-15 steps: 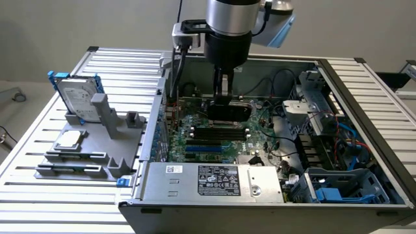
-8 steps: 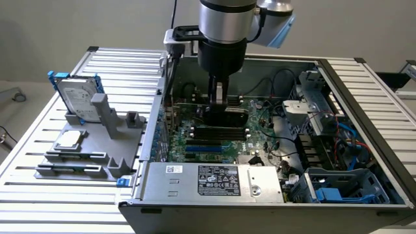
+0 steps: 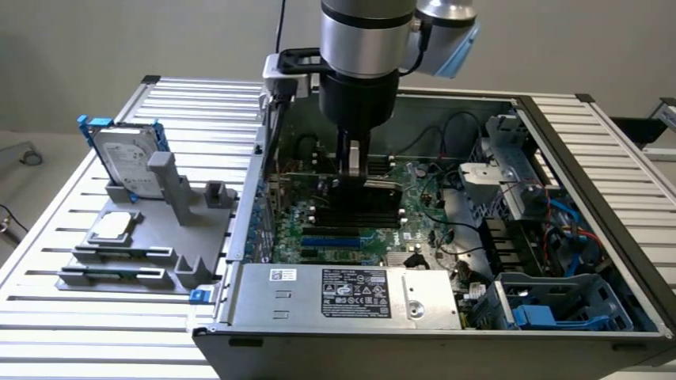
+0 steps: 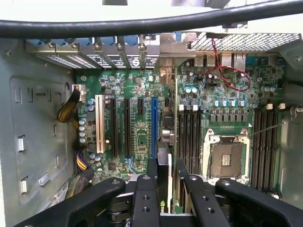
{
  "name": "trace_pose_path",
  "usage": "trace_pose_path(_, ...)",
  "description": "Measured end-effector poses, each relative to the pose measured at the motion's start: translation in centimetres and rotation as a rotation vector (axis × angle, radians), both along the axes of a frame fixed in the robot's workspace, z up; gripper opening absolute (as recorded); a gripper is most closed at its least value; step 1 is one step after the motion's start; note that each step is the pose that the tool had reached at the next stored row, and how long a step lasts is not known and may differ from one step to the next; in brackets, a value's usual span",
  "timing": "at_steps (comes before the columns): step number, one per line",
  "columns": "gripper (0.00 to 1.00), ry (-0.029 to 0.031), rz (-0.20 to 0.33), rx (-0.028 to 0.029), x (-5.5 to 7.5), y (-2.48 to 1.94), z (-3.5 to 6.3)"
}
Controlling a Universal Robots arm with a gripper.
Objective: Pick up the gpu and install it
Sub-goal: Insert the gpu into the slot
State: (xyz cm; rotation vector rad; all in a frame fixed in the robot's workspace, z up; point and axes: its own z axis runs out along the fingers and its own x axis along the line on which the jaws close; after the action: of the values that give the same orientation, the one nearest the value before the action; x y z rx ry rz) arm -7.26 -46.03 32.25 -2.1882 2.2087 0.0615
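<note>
My gripper (image 3: 354, 168) hangs inside the open computer case (image 3: 591, 142), above the green motherboard (image 3: 317, 218). It is shut on the gpu (image 3: 372, 184), a thin card held edge-on between the black fingers (image 4: 151, 182). In the wrist view the gpu (image 4: 164, 177) shows as a slim dark edge with a strip of green board, just to the right of the long blue slot (image 4: 153, 127). I cannot tell whether the card touches the board.
A silver hard drive in a blue frame (image 3: 125, 158) and a small square processor chip (image 3: 114, 226) sit on the grey fixture (image 3: 138, 257) outside the case. Inside the case are the power supply (image 3: 349, 294), an empty processor socket (image 4: 225, 161), memory slots (image 4: 189, 137) and red wires (image 4: 229, 78).
</note>
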Motion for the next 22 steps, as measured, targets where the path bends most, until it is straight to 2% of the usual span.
trace_pose_path(8,0.26,-0.0001,0.001,0.0000,-0.1,-0.73,-1.19)
trace_pose_path(16,0.26,0.0000,0.006,0.0000,-0.5,-0.98,-2.43)
trace_pose_path(22,0.26,-0.0002,0.006,0.0003,-0.7,-1.01,-2.67)
